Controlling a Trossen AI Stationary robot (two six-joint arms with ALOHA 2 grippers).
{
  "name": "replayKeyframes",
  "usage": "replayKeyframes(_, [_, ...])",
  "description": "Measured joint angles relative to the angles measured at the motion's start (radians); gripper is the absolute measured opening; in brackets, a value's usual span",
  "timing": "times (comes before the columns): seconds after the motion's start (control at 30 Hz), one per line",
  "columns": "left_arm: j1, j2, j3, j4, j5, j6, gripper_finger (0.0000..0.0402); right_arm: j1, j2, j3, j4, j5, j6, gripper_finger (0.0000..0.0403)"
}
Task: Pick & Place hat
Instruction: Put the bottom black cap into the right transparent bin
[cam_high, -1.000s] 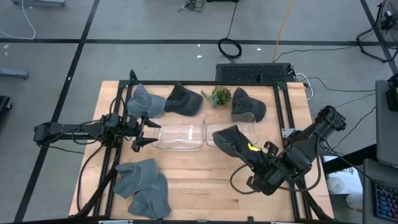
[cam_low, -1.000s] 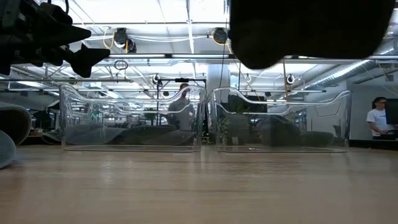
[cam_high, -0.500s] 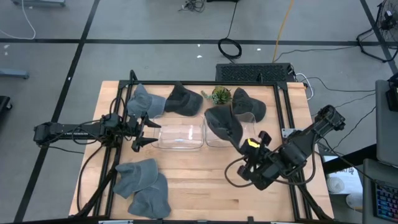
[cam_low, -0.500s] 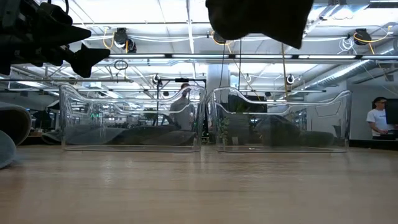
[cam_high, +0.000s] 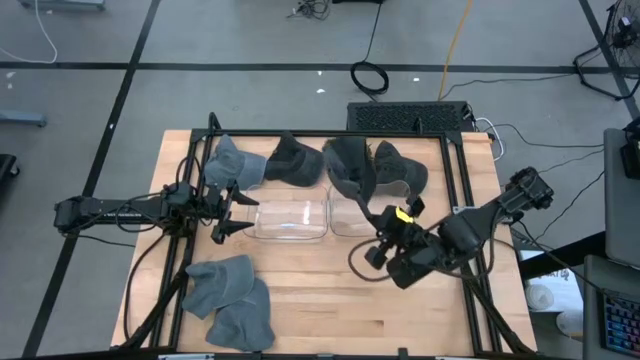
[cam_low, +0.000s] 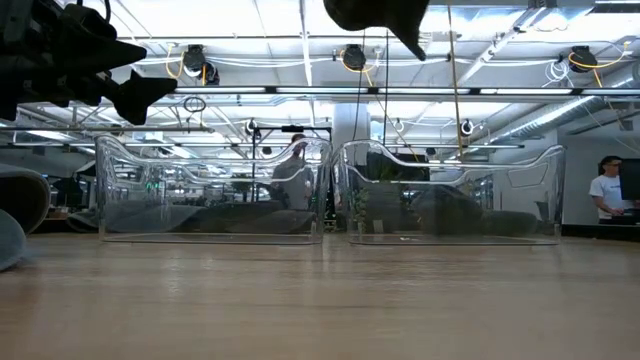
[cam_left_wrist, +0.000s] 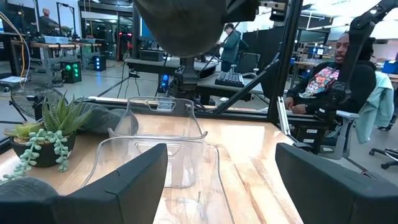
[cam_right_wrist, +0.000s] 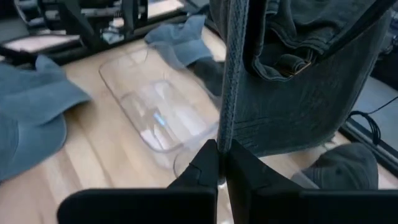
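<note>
1. Wooden table (cam_high: 330, 300): fully seen from above. In the low view only its near surface shows, running back to the bins.
2. Right arm: reaches in from the table's right side, with the right gripper (cam_high: 372, 222) raised over the right clear bin (cam_high: 350, 215). Its fingers (cam_right_wrist: 214, 165) are pressed together on the edge of a dark grey hat (cam_high: 350, 172), which hangs free above that bin and touches nothing else. In the low view the hat (cam_low: 375, 15) is cut off by the upper edge, so only its lowest part shows. In the left wrist view it (cam_left_wrist: 180, 25) is likewise cropped.
3. Left arm: lies along the left side, with the left gripper (cam_high: 228, 208) held just beside the left clear bin (cam_high: 290, 220). Its jaws stand wide apart and hold nothing; the fingers (cam_left_wrist: 118, 186) frame the bins without contact.
4. Both bins sit side by side at table centre. Their clear walls make the contents hard to judge from above.
5. Blue-grey hats (cam_high: 230, 300): a pile at the near left corner, partly overlapping one another.
6. Far edge: a blue-grey hat (cam_high: 235, 165), a dark hat (cam_high: 295, 160) and another dark hat (cam_high: 405, 170). The carried hat partly covers this stretch.
7. Small potted plant (cam_left_wrist: 37, 134): seen in the left wrist view; hidden from above by the carried hat.
8. People show in the room beyond, seated and standing; details unclear.
</note>
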Motion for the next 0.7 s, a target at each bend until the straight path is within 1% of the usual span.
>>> replayKeyframes(0.1, [0.000,0.000,0.000,0.027,-0.003,-0.102,0.0306,-0.031,0.000,0.000,0.070,0.020,-0.067,0.0000])
replayKeyframes(0.17, [0.000,0.001,0.000,0.052,-0.021,-0.156,0.0306,-0.052,0.000,0.000,0.119,0.020,-0.115,0.0000])
replayKeyframes(0.3, [0.000,0.001,0.000,0.073,-0.073,-0.312,0.0306,-0.079,0.000,0.000,0.206,0.020,-0.199,0.0000])
replayKeyframes(0.37, [0.000,0.001,0.000,0.091,-0.072,-0.373,0.0306,-0.086,0.000,0.000,0.251,0.020,-0.239,0.0000])
replayKeyframes(0.5, [0.000,0.001,0.000,0.128,-0.084,-0.447,0.0306,-0.093,0.000,0.000,0.355,0.021,-0.342,0.0000])
replayKeyframes(0.7, [0.000,0.001,0.000,0.261,-0.100,-0.499,0.0306,-0.093,0.000,0.000,0.559,0.021,-0.534,0.0000])
